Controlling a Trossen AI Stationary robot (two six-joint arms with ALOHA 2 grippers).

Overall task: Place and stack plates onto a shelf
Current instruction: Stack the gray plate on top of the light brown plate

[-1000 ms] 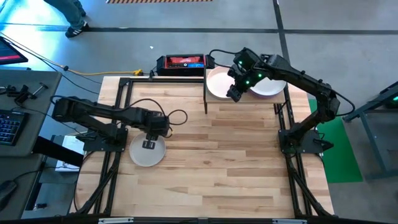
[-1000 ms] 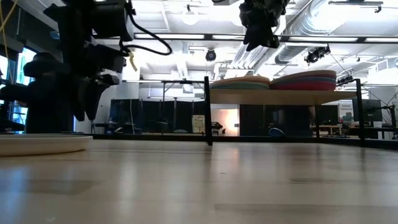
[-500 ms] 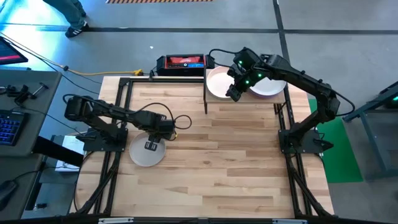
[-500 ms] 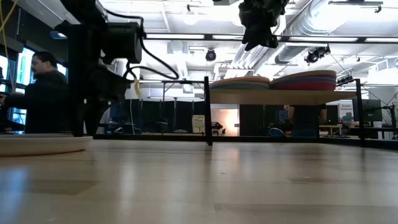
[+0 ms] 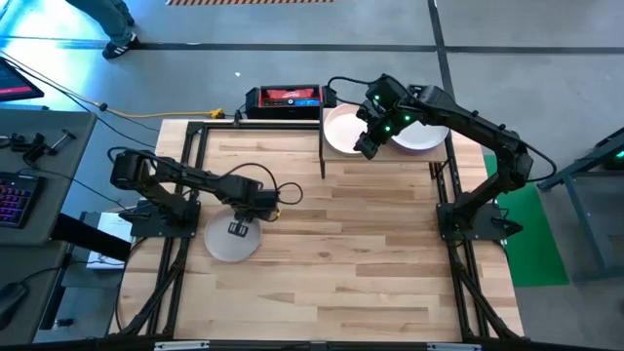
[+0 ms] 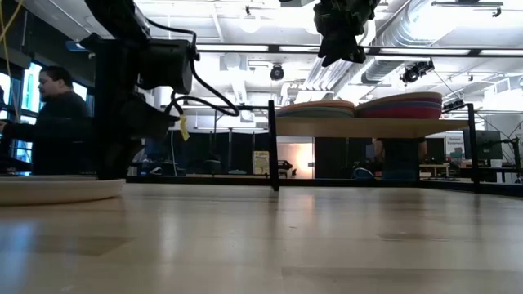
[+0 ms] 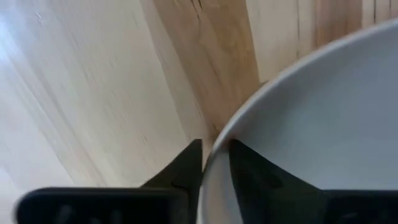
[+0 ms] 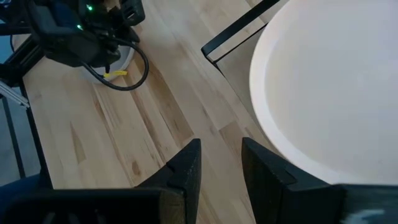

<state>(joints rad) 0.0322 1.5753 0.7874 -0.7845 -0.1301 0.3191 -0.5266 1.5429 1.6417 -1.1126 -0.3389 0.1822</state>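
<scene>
Left end effector (image 5: 235, 229) down over grey plate (image 5: 230, 241), lower left of high view on worktop (image 5: 370, 253); fingers (image 7: 186, 163) astride plate rim, closing on it. Right end effector (image 5: 365, 143) released, above shelf (image 6: 376, 126) at upper right; two plate stacks (image 6: 359, 109) on shelf.

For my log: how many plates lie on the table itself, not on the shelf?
1: a grey plate at the table's left side, its rim between the left gripper's fingers. The other plates are stacked on the shelf.
</scene>
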